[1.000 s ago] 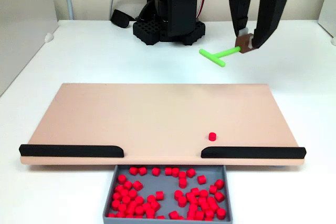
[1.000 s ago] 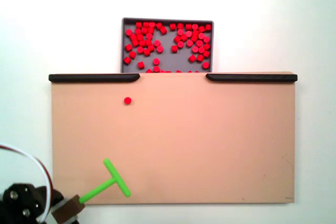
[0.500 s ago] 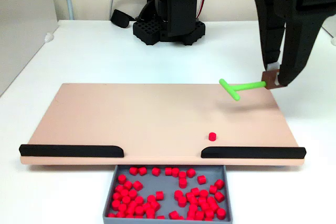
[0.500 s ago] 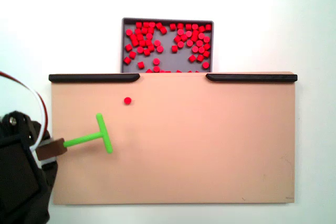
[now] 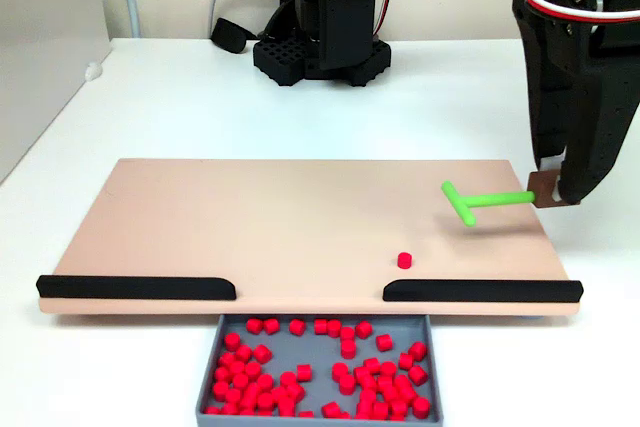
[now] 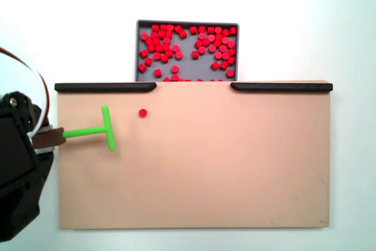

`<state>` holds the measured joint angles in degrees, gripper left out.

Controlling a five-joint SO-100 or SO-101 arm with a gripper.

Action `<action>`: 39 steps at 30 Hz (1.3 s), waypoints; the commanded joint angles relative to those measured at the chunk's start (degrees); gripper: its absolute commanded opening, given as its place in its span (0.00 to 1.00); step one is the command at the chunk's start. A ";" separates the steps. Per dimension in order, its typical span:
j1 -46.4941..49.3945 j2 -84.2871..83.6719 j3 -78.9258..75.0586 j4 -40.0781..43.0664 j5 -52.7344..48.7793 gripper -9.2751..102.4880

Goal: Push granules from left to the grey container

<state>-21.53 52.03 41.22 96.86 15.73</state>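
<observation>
On the board's left edge in the top-down fixed view we see the gripper point(image 6: 42, 140) pinching the brown handle end of the green T-shaped pusher point(image 6: 97, 130), bar just left of a lone red granule point(image 6: 143, 112) near the left black rail point(image 6: 106, 87). We note the pinkish-tan board point(image 6: 223, 168) otherwise bare. Beyond the gap between the rails, the grey container point(image 6: 139, 51) touches the board's far edge, holding the granules point(image 6: 194, 48). Right black rail point(image 6: 281, 87) sits beside it.

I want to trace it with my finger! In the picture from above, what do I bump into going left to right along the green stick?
Black robot gripper → brown block handle → green T-shaped plastic pusher → lone red granule → bare pinkish-tan board.
</observation>
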 commanded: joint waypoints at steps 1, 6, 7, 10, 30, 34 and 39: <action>0.44 -1.58 -4.75 -0.09 0.88 0.08; 1.23 -6.42 -10.28 0.18 1.05 0.08; 1.32 -6.77 -10.28 0.53 1.32 0.08; 1.76 -7.38 -10.28 0.97 1.93 0.08; 4.13 -9.93 -10.28 0.97 2.02 0.08; 4.75 -9.84 -9.58 0.97 0.97 0.08; 5.62 -9.67 -9.32 1.14 -0.35 0.08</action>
<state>-16.79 41.66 32.87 97.65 16.26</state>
